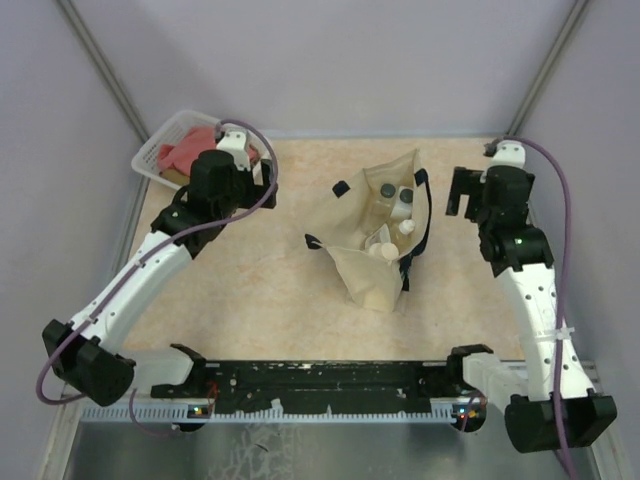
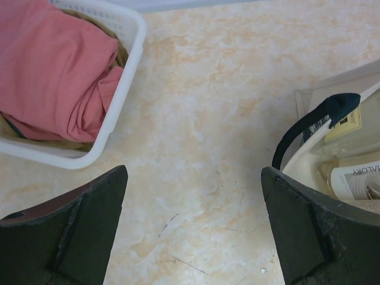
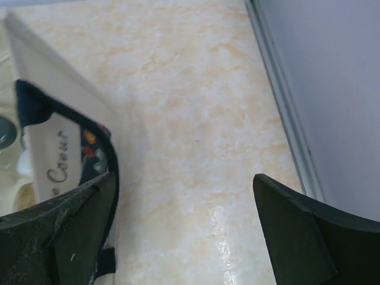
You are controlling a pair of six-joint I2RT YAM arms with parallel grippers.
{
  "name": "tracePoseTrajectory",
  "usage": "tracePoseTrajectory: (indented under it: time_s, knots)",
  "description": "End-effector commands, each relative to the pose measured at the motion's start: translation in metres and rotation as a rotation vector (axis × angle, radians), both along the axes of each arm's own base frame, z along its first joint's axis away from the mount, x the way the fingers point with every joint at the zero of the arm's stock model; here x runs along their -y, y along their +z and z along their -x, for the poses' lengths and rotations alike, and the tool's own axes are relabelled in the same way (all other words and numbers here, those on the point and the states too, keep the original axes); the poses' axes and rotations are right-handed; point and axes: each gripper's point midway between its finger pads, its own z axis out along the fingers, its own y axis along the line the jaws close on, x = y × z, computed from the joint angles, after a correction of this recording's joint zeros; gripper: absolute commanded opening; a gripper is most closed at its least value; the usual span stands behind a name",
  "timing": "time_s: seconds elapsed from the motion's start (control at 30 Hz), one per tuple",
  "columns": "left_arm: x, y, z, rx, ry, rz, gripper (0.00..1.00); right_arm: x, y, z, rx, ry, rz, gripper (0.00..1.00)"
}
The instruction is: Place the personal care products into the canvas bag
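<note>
1. The canvas bag (image 1: pixel 372 282) sits at the centre of the worktop (image 1: pixel 250 290) with its mouth open. A black strap handle (image 1: pixel 426 215) runs along its right rim.
2. Bottles lie inside the bag. A dark-capped bottle (image 1: pixel 387 190) is at the far end, a white-topped bottle (image 1: pixel 407 227) is in the middle, and a cream wide-capped bottle (image 1: pixel 381 250) is nearest the arm bases.
3. The left fingers (image 1: pixel 265 175) are spread wide and hold nothing. They hang over bare worktop between the basket (image 1: pixel 150 165) and the bag, apart from both.
4. The right fingers (image 1: pixel 458 195) are spread wide and hold nothing. They hang over bare worktop near the bag's right side.
5. The white basket stands at the far left corner and contains a red cloth (image 1: pixel 185 152).
</note>
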Motion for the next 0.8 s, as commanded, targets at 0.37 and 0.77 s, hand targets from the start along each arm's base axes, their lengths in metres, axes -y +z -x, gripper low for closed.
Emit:
tracePoseTrajectory:
  time_s: [0.37, 0.77]
  knots:
    - [-0.024, -0.029, -0.046, -0.049, 0.042, 0.148, 0.99, 0.052, -0.041, -0.013, 0.023, -0.164, -0.151, 0.99]
    - [-0.039, -0.038, -0.053, -0.097, 0.17, 0.143, 0.99, 0.051, -0.045, -0.01, 0.005, -0.162, -0.154, 0.99]
